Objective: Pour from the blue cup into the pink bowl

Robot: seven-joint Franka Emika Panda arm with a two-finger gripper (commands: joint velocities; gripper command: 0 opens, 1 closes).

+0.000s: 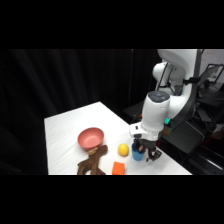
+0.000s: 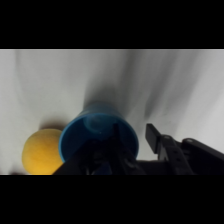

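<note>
Blue cup (image 2: 98, 137): directly under the gripper (image 2: 131, 150), one finger inside its rim.
Yellow ball (image 2: 42, 151): just off the cup at 9 o'clock.
Gripper state: apart, straddling the cup wall.

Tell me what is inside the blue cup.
In the wrist view the blue cup shows only its blue inner wall; no contents are visible. The gripper linkage covers the lower part of the opening, so the bottom stays hidden.

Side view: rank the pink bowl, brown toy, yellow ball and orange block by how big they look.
1. Brown toy and pink bowl: too close to rank; the toy is longer, the bowl wider, and the toy lies nearer the camera.
2. Orange block and yellow ball: both small and look alike in size.
</note>
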